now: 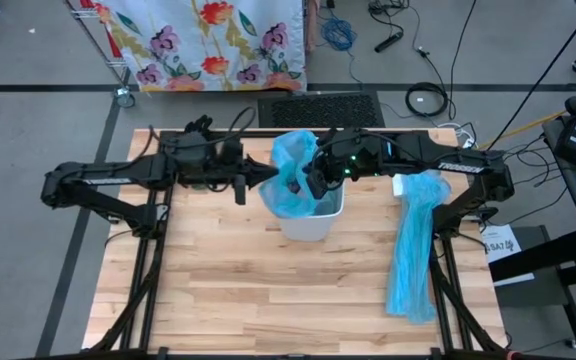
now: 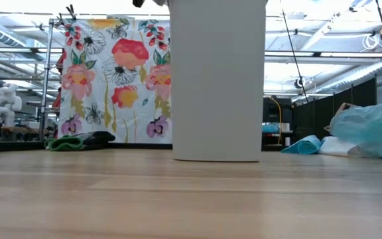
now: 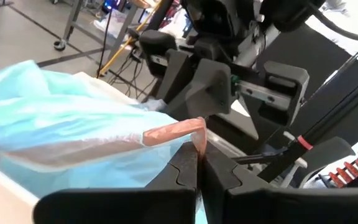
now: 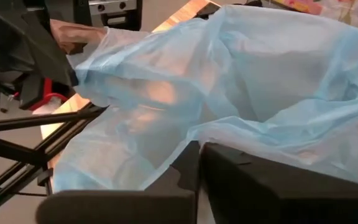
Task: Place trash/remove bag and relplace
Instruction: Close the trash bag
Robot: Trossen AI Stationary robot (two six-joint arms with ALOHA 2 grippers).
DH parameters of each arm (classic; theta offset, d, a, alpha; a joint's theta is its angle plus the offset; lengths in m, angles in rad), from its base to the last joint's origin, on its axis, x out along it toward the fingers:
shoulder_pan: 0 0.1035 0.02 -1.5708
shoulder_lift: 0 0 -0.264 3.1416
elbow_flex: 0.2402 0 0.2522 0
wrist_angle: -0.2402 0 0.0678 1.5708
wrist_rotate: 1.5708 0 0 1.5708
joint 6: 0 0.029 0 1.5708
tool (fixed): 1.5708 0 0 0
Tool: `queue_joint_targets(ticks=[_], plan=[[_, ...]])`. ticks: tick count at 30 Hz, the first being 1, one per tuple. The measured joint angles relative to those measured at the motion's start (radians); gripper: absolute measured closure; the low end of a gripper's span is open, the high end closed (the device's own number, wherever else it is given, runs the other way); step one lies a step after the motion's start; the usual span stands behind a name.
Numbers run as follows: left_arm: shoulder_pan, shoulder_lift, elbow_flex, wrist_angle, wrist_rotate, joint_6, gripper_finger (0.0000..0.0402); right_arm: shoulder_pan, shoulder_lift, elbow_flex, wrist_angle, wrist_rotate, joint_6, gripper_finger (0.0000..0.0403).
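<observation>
We find both pincers clamped on the thin blue bag (image 1: 293,175) in the white bin (image 1: 313,222): left gripper (image 3: 199,167) and right gripper (image 4: 199,163) pinch opposite rims. The film looks light, limp and slippery, so we judge bunched rim the best hold; trash not visible

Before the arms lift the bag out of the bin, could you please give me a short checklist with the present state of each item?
1. Left end effector shut on the blue bag at its rim, with a pinkish strip of the bag between the fingers: ok.
2. Right end effector shut on the bag's opposite edge: ok.
3. White bin upright on the table: ok.
4. Trash inside the bag: brownish shapes show through the plastic, but how much is inside: cannot tell.
5. Replacement bag lying ready on the table beside the right arm: ok.
6. Bag free of the bin's rim: cannot tell.
</observation>
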Motion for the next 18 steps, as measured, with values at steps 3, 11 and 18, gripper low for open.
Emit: queue_joint_targets(ticks=[3, 11, 18], plan=[[0.000, 0.011, 0.000, 0.031, 0.027, 0.000, 0.0378, 0.000, 0.000, 0.000, 0.000, 0.000, 0.001, 0.0398], [0.000, 0.013, 0.000, 0.030, 0.037, 0.006, 0.0309, 0.000, 0.000, 0.000, -0.001, 0.000, -0.001, 0.0396], [0.001, -0.034, 0.000, 0.033, 0.037, 0.000, 0.0301, 0.000, 0.000, 0.000, -0.006, 0.000, -0.006, 0.0399]])
